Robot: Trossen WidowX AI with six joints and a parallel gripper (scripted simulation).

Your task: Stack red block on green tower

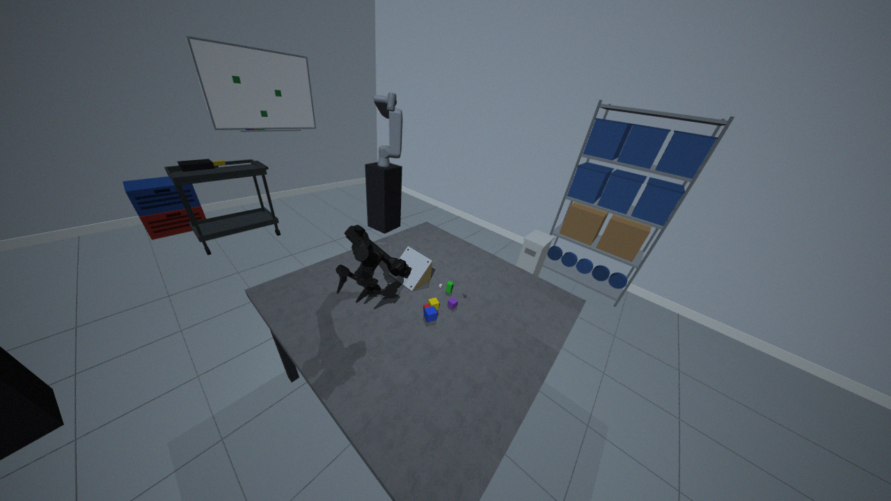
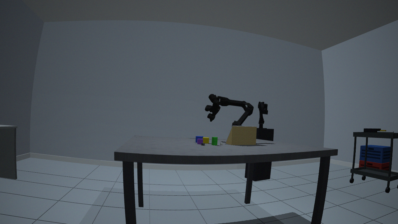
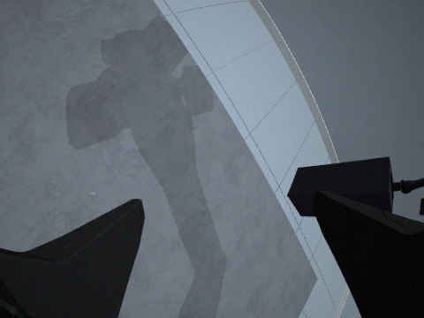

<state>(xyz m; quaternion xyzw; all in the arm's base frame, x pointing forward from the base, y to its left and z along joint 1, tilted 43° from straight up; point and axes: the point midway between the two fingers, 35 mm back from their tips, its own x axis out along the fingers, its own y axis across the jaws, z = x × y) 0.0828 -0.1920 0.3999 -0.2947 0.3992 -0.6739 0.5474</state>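
The green tower [image 1: 449, 287] [image 2: 214, 141] stands upright on the grey table [image 1: 436, 405] [image 2: 222, 158] [image 3: 53, 65]. Only a sliver of the red block [image 1: 427, 306] shows, tucked between a yellow block [image 1: 434, 303] [image 2: 205, 140] and a blue block [image 1: 430, 314] [image 2: 198, 137]; in the exterior view it is hidden. My gripper [image 1: 374, 298] [image 2: 210, 114] [image 3: 231, 205] is open and empty. It hangs well above the table, off to the side of the blocks. The wrist view shows only bare table and the arm's shadow between the fingers.
A purple block [image 1: 452, 303] [image 2: 199, 141] and a tiny white piece [image 1: 440, 285] [image 2: 221, 143] lie near the tower. A tan wedge box [image 1: 415, 268] [image 2: 242, 135] stands beside the arm's base. A cart [image 1: 224, 193] [image 2: 372, 156], a shelf [image 1: 629, 193] and a second arm on a pedestal [image 1: 383, 193] stand off the table.
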